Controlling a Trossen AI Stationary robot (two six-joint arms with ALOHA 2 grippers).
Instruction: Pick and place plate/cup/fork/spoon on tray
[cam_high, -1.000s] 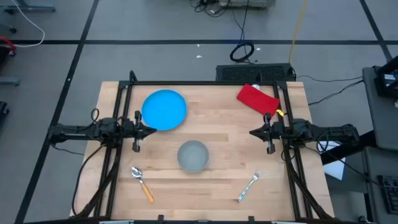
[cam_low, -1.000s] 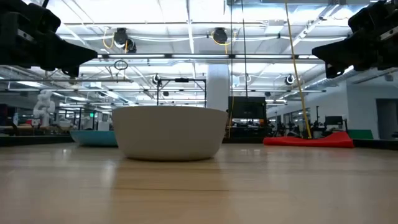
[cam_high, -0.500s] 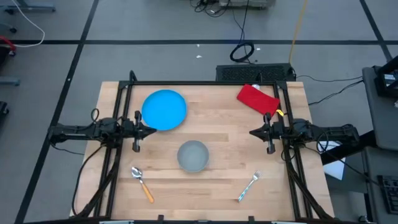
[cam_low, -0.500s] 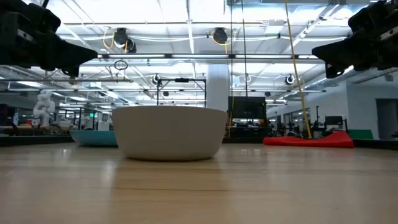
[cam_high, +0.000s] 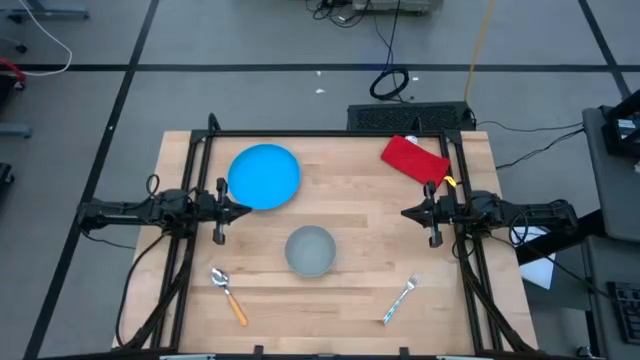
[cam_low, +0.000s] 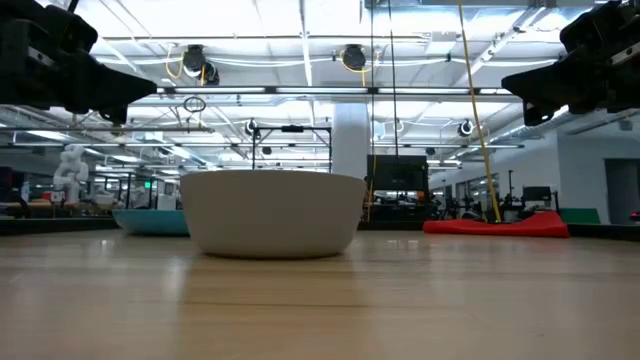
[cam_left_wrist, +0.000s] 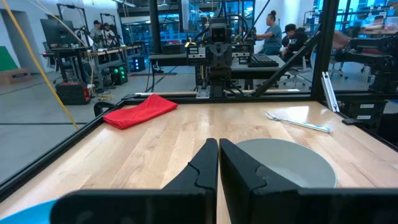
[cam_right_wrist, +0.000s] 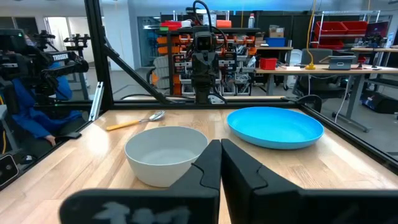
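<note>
Nothing is placed yet: the plate (cam_high: 264, 177), cup (cam_high: 310, 250), spoon (cam_high: 228, 294) and fork (cam_high: 400, 299) lie apart on the desk (cam_high: 370, 200), no tray visible, while left tool (cam_high: 240, 210) and right tool (cam_high: 409, 213) hover apart, jaws shut, empty.

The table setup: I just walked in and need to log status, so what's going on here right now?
Nothing is being handled at the moment. The left gripper and right gripper wait at opposite edges of the table, jaws shut and empty. The blue plate sits at the back left, the cup in the middle, the spoon front left and the fork front right. A red cloth lies at the back right. No tray is visible.
</note>
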